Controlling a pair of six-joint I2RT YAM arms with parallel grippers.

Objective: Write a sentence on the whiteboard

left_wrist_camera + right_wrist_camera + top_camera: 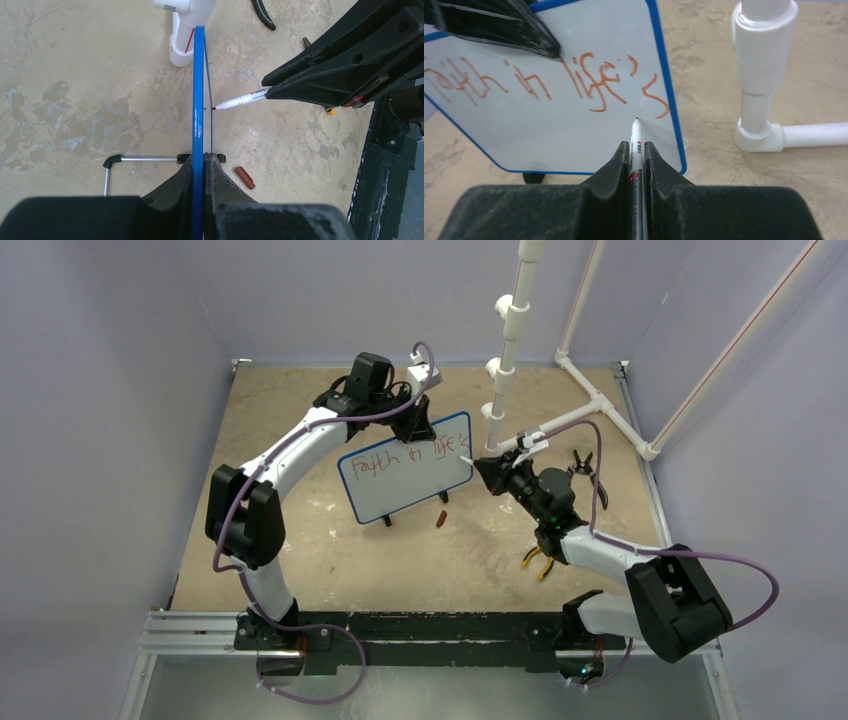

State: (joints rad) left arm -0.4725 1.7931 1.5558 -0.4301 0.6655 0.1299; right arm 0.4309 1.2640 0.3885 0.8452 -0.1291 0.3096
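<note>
white pipe post (501, 380) close beside whiteboard (400, 485) edge, red cap (440, 517) on open tabletop (420, 560) in front

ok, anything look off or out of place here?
Two small things. The red marker cap lies loose on the table, just in front of the whiteboard. The whiteboard sits askew in the top view, its right end higher, so the sentence slants. No spill or damage visible.

Enclosed by pale lavender walls (100, 390); worn, blotchy tan tabletop (400, 560); white PVC pipe frame (600, 400) rear right.
</note>
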